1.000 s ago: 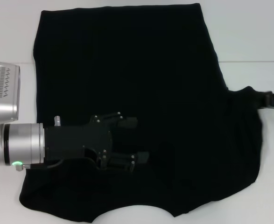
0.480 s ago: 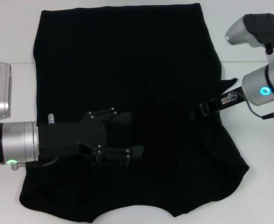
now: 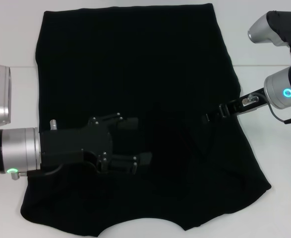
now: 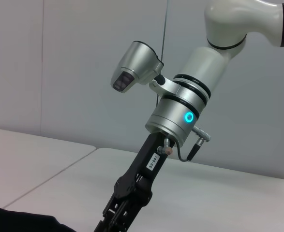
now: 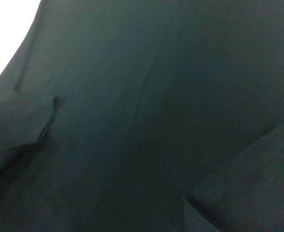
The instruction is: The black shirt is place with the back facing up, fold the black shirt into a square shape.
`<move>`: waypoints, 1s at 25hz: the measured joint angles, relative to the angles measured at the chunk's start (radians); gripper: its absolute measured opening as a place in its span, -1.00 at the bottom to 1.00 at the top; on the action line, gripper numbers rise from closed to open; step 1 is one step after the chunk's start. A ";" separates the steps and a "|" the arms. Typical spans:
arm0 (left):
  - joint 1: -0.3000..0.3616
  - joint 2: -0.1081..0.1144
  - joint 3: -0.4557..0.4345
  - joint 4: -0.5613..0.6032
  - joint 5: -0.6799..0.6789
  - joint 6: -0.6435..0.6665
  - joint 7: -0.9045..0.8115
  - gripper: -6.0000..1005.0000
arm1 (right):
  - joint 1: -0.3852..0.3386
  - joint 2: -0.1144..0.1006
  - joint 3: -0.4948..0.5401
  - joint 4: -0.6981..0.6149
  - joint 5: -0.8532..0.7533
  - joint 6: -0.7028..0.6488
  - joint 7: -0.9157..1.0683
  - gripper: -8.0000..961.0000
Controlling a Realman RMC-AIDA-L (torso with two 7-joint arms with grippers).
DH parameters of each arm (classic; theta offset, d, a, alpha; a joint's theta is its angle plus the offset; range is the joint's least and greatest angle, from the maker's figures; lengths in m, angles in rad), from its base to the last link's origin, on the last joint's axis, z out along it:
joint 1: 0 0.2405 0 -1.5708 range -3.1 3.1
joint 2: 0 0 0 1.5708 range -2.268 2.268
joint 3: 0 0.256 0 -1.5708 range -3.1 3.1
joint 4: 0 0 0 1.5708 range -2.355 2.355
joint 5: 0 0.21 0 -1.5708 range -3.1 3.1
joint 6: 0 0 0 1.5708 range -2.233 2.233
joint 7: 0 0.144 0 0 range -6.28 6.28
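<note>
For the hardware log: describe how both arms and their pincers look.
Both arms are silver-grey cylinders ending in black pincers. The left pincer has visible screws and a green light at the wrist. The right pincer sits on a slim black stem below a blue ring light, a grey camera pod and a thin cable.

black shirt (image 3: 135,64): we see soft matt cloth
tabletop (image 3: 16,99): we see smooth white matt surface
right gripper (image 3: 212,115): we see black plastic

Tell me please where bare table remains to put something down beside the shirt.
Bare table lies beside the black shirt's right side, below the right gripper. A narrower strip runs along its left side, above the left gripper. The middle is crowded: both grippers sit over the cloth.
</note>
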 joint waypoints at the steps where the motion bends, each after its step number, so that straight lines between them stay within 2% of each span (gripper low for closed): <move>1: 0.000 0.000 0.000 0.000 0.000 0.000 0.000 0.84 | -0.002 -0.001 0.001 -0.001 0.001 0.001 -0.001 -0.30; 4: 0.001 -0.001 -0.009 0.000 0.000 0.001 -0.002 0.83 | -0.009 -0.003 0.017 -0.001 0.004 0.007 -0.014 0.01; 8: 0.005 0.004 -0.031 0.009 0.000 0.020 -0.042 0.83 | -0.015 -0.003 0.071 -0.001 0.026 -0.003 -0.071 0.23; 12: 0.008 0.023 -0.085 0.022 0.014 0.089 -0.119 0.83 | -0.052 -0.003 0.108 -0.001 0.127 -0.020 -0.176 0.45; 17: 0.040 0.047 -0.176 0.095 0.090 0.182 -0.207 0.82 | -0.126 0.007 0.127 0.008 0.319 -0.053 -0.366 0.91; 21: 0.090 0.050 -0.219 0.195 0.170 0.177 -0.232 0.82 | -0.165 0.032 0.126 0.028 0.436 -0.061 -0.506 0.85; 25: 0.117 0.050 -0.288 0.266 0.294 0.153 -0.259 0.82 | -0.164 0.053 0.121 0.038 0.464 -0.039 -0.540 0.78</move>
